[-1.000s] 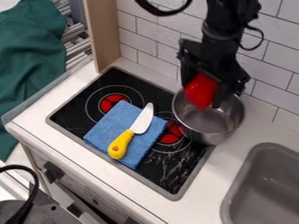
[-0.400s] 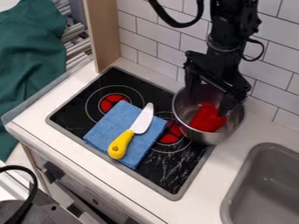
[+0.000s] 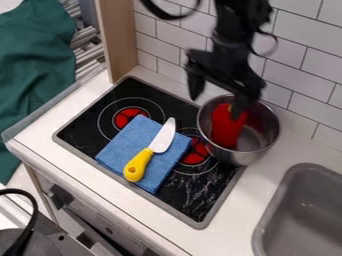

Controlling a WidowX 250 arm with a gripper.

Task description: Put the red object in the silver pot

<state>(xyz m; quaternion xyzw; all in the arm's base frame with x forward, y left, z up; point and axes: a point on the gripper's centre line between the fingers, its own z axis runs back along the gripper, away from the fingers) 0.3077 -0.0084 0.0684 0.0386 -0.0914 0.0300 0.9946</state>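
The silver pot (image 3: 256, 151) stands partly over the black stovetop (image 3: 125, 90), and the red object (image 3: 227, 131) lies inside it, against the wall nearer the burners. Over the pot's rim hangs the black gripper (image 3: 217, 96), its fingers spread, one in front of the red object's upper end; whether they touch, I cannot tell. Left of the pot is a folded blue cloth (image 3: 123, 145) bearing a yellow-handled knife (image 3: 139, 165); a gray sink (image 3: 304, 200) sits to the pot's lower right.
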